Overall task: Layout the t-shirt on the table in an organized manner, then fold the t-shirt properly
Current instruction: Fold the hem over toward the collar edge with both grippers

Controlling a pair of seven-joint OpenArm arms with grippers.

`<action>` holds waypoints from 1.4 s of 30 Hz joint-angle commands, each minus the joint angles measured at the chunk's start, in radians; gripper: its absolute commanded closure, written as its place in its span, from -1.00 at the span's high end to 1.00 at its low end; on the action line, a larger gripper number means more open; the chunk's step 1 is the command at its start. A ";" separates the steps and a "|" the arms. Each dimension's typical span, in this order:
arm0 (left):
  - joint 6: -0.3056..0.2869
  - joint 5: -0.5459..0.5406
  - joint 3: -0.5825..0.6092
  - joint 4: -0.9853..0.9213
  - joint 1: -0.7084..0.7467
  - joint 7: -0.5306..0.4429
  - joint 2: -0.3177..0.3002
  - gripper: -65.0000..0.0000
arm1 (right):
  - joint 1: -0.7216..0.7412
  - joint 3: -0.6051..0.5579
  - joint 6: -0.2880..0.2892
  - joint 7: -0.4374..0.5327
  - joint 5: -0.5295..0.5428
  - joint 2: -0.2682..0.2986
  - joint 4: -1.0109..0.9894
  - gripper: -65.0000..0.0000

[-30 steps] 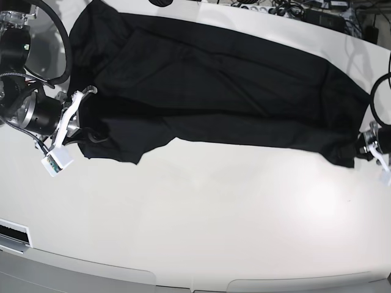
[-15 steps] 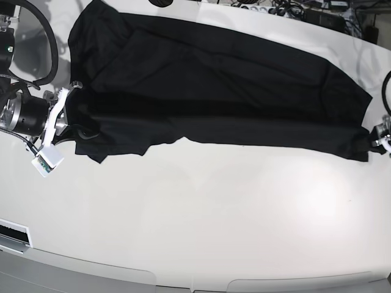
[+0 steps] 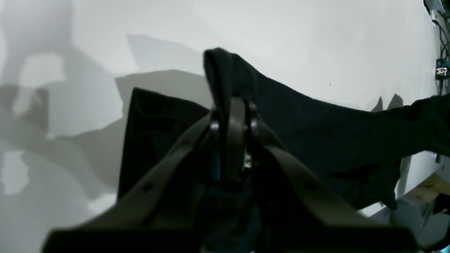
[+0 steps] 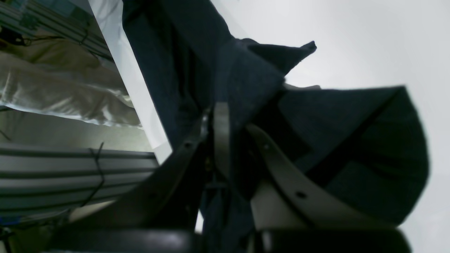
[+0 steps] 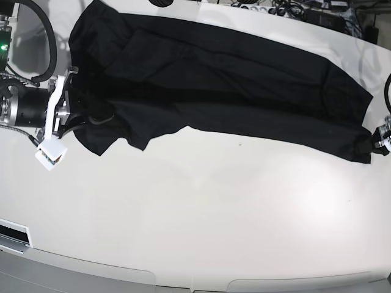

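Observation:
The black t-shirt [image 5: 226, 79] lies stretched in a long band across the far part of the white table [image 5: 201, 213]. At the left of the base view my right gripper [image 5: 76, 114] is shut on the shirt's left end, where a flap hangs toward the front. My left gripper [image 5: 374, 141], at the right edge, is shut on the shirt's lower right corner. The left wrist view shows the fingers [image 3: 235, 116] pinched on a fold of t-shirt [image 3: 316, 133] well above the table [image 3: 299, 38]. In the right wrist view the fingers [image 4: 220, 123] clamp bunched t-shirt [image 4: 369, 147].
Cables and a power strip [image 5: 287, 8] lie behind the table's back right edge. The table's curved front edge [image 5: 183, 279] runs along the bottom. Beyond the table's side edge, pale cloth [image 4: 52, 88] and slatted panels show in the right wrist view.
Both grippers have carried the shirt's ends farther back and apart. The right gripper has risen in the base view, and the shirt's near edge now sits farther back and tauter.

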 commanded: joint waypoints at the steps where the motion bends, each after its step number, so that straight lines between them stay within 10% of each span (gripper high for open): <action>1: -0.008 -0.020 -0.006 0.014 -0.021 -0.018 -0.027 -1.00 | -0.003 0.007 0.005 0.015 0.025 0.016 0.018 -1.00; 15: -0.008 -0.127 -0.006 0.014 -0.018 0.120 -0.028 -1.00 | -0.078 0.007 0.005 0.015 -0.031 0.014 0.017 -1.00; 38: -0.008 -0.106 -0.006 0.013 0.083 0.060 -0.028 -1.00 | -0.178 0.004 0.005 0.015 -0.144 0.008 0.012 -1.00; 42: -0.008 -0.105 -0.006 0.014 0.080 0.003 -0.031 -0.21 | -0.189 0.005 0.005 0.015 -0.151 0.010 0.012 -0.29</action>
